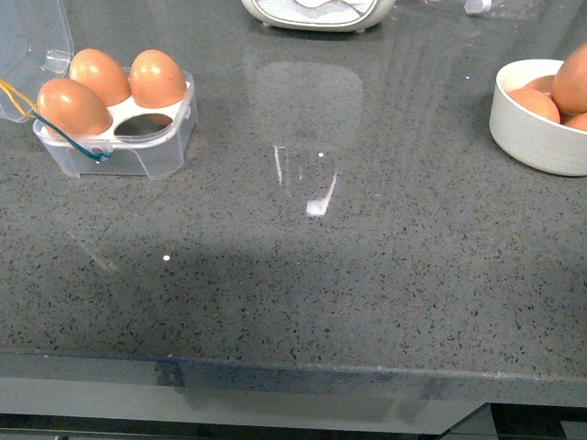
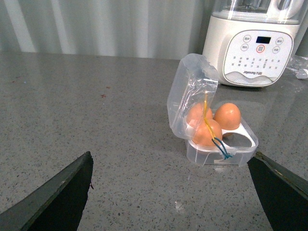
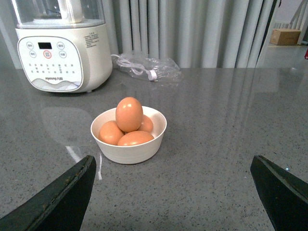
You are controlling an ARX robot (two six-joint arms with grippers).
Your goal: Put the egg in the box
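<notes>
The egg (image 3: 129, 114) sits on top of the pile in the bowl (image 3: 127, 153), propped on three other brown eggs, its long axis close to upright and its blunt end down. In the right wrist view it lies straight ahead of the right gripper (image 3: 173, 162) and some way off, inside the span of the fingers (image 3: 57, 199), which are spread wide with nothing between them. In the front view the bowl stands at the far right of the counter (image 1: 367, 275), so the right arm is clearly the nearer one.

The shell is smooth, matt orange-brown and rounded, so it will likely slip or crack under a hard squeeze. The bowl is round, white and thick-walled, with a low rim that leaves the top egg well exposed.

The box (image 1: 138, 158) stands well apart at the far left. It is clear thin plastic with a white holed insert, and three eggs fill it. One hole (image 1: 147, 126) is free, on the side toward the bowl. Its clear lid (image 2: 192, 91) stands open, with yellow and blue loops (image 2: 216, 139) trailing over the front egg. The left gripper (image 2: 172, 161) faces the box, fingers wide apart and empty.

The counter is grey speckled stone, glossy. A white blender (image 3: 60, 45) stands behind it.
</notes>
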